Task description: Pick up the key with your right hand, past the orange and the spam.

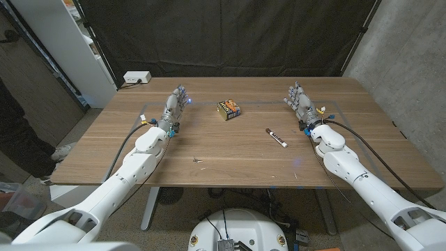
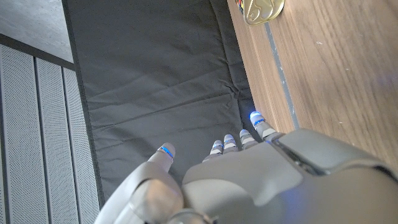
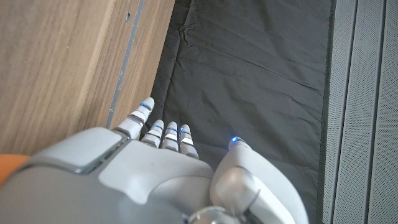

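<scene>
A small silvery thing (image 1: pixel 198 161), possibly the key, lies near the table's front edge, left of centre; it is too small to tell for certain. A tin with a yellow and dark label (image 1: pixel 229 109) sits at the middle back, and its gold lid (image 2: pixel 262 9) shows in the left wrist view. My right hand (image 1: pixel 301 103) stands at the back right with fingers (image 3: pixel 163 135) stretched out and apart, holding nothing. My left hand (image 1: pixel 175 104) stands at the back left, left of the tin, its fingers (image 2: pixel 233 142) also spread and empty.
A white marker with dark ends (image 1: pixel 277 137) lies between the tin and my right arm. A white box (image 1: pixel 137 77) sits at the table's back left corner. A black curtain hangs behind the wooden table (image 1: pixel 230 150). A person's dark clothing (image 1: pixel 17 132) shows at the left edge.
</scene>
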